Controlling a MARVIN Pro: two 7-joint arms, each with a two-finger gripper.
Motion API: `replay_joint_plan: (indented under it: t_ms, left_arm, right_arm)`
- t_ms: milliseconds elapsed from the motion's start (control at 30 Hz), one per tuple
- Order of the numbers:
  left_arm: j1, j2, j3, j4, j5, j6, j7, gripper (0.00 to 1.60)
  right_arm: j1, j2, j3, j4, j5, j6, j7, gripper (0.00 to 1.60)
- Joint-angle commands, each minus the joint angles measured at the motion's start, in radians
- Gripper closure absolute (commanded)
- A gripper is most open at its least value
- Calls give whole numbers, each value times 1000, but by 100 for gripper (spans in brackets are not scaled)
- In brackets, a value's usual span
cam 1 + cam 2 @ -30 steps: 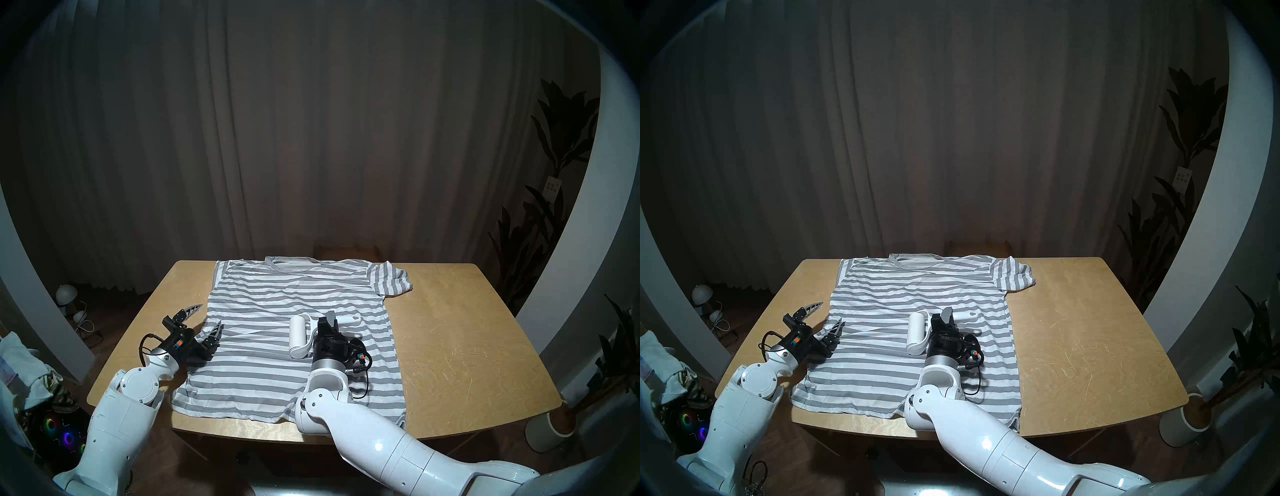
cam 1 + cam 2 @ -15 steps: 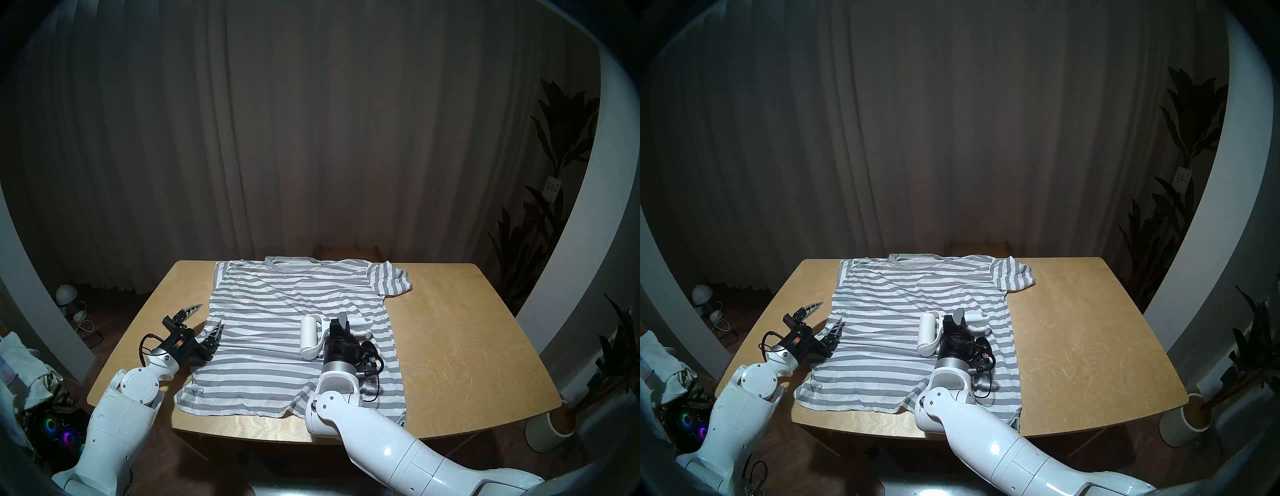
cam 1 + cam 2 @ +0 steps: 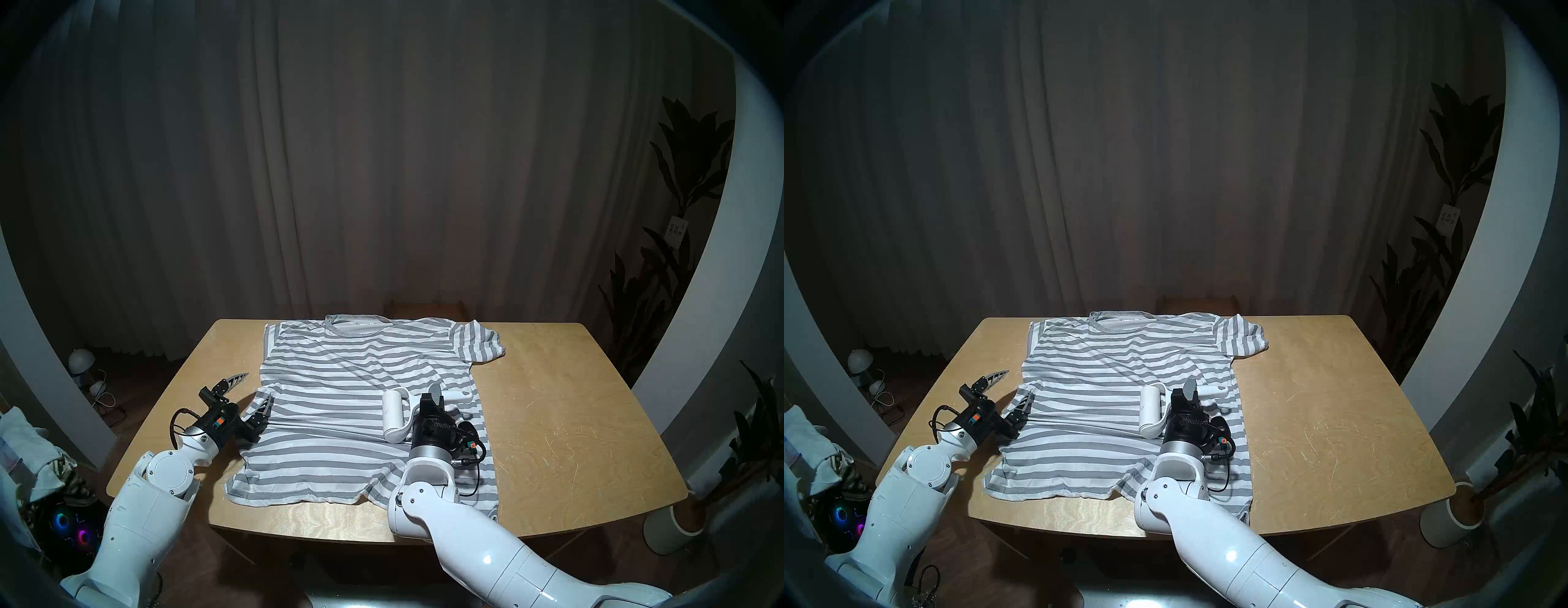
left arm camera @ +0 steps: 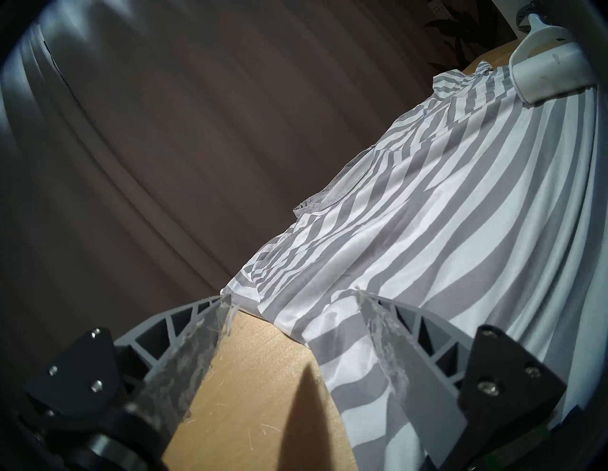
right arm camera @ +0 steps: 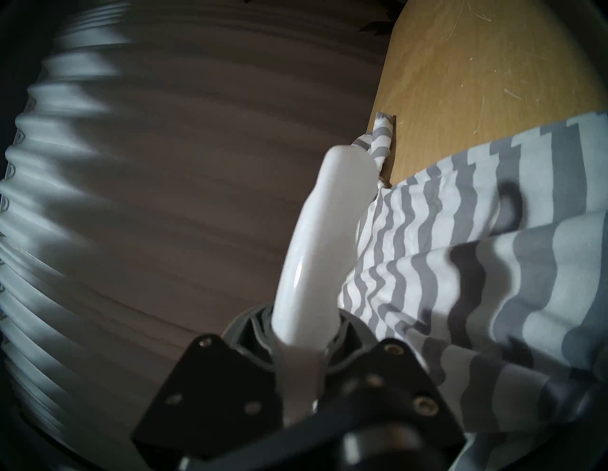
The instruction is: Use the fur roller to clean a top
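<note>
The top (image 3: 365, 382) carries horizontal grey and white stripes, with a plain grey collar and a grey hem. The fur roller (image 3: 396, 414) is white all over. The surface (image 3: 572, 403) is pale yellowish wood with faint light scratches. Behind hangs a dull brown-grey curtain (image 3: 382, 170).

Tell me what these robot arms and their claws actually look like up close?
Both arms are glossy white shells with round joint caps and a silver ring at each wrist. The left gripper and right gripper have black bodies with small orange-and-teal tags and looping black cables. Their fingers are grey, curved, ribbed plastic with triangular cut-outs, bolted to black plates.
</note>
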Motion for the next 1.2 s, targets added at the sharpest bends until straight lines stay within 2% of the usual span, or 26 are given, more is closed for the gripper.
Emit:
replay_joint_plan:
  t_ms: [0,33,467,500,600,633,1167]
  left_arm:
    - [119,19,29,112,46,65,-29,0]
    - [95,19,35,95,50,73,-34,0]
    - [117,34,48,113,41,70,-18,0]
    - [88,34,56,84,45,79,-24,0]
    - [112,39,54,108,39,72,-15,0]
    - [95,39,60,91,41,77,-18,0]
    - [108,54,80,96,23,71,0,0]
  right_arm:
    - [-84,73,55,23,4,-3,-24,160]
    - [-85,78,62,21,3,-3,-24,160]
    - [-107,141,144,2,-13,-3,-15,160]
    - [-109,142,149,2,-14,-3,-15,160]
    - [-121,160,166,-2,-18,-3,-14,160]
    - [-124,165,171,-3,-19,-3,-14,160]
    - [-153,236,254,-74,-23,-3,-12,160]
